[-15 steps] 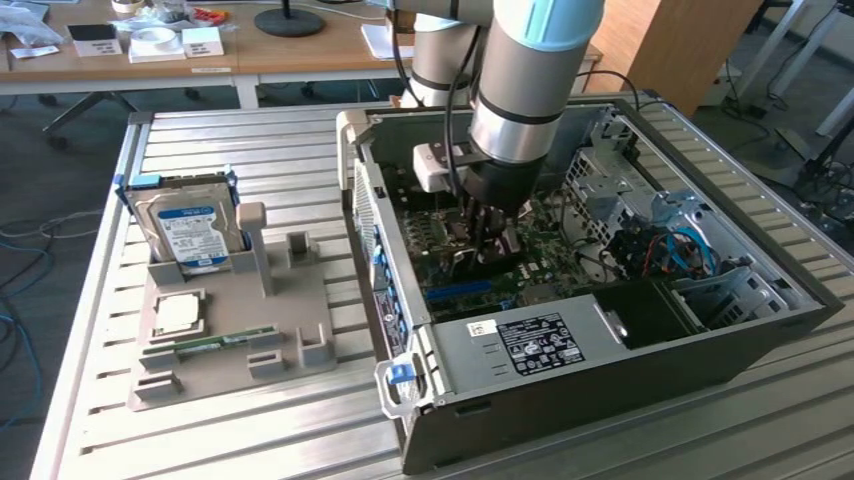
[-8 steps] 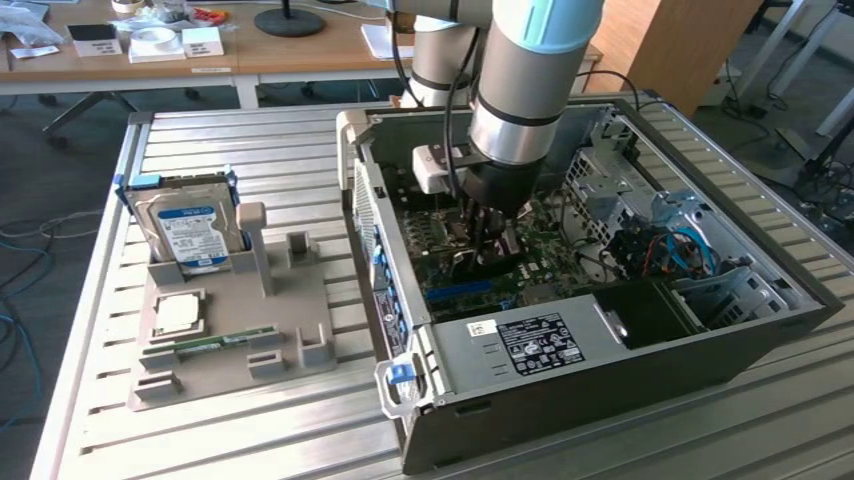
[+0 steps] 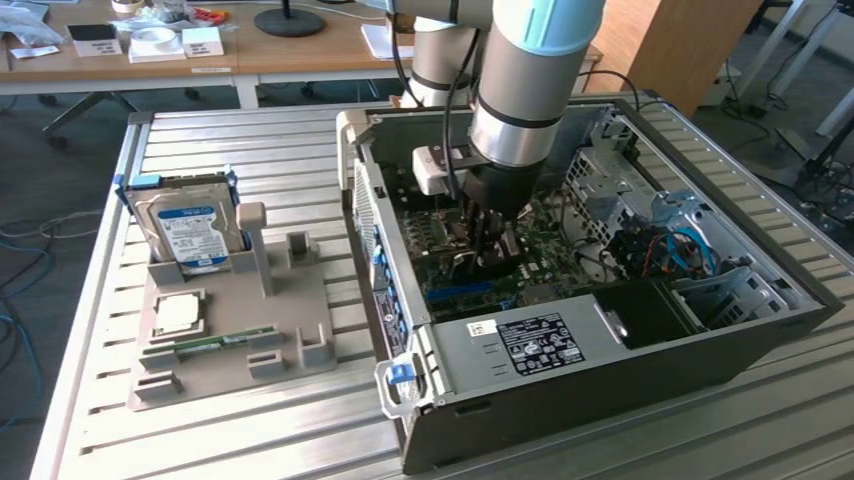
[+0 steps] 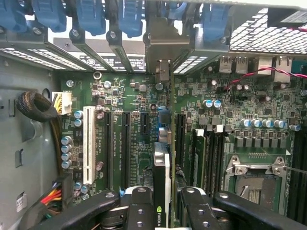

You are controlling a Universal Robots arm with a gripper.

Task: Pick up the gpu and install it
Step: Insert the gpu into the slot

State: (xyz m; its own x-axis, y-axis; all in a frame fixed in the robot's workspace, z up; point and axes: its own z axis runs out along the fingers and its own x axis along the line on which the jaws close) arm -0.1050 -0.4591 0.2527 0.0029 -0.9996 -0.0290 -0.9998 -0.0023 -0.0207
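Gripper (image 4: 162, 211) is clamped on the gpu (image 4: 162, 167), card edge-on between the black fingers (image 4: 139, 211), held upright over the motherboard (image 4: 225, 105) among the expansion slots. Wrist view shows its bracket end meeting the rear slot covers (image 4: 158, 45); whether it's fully seated is hard to call. Exterior view gives context: arm (image 3: 534, 80) reaching down into the open computer case (image 3: 694, 340), with the hard drive (image 3: 187, 225) and memory stick (image 3: 214, 345) sitting on the grey holder (image 3: 267, 320) to the exterior view's left.

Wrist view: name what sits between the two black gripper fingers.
The gpu, edge-on, stands between the gripper fingers above the motherboard in the wrist view.
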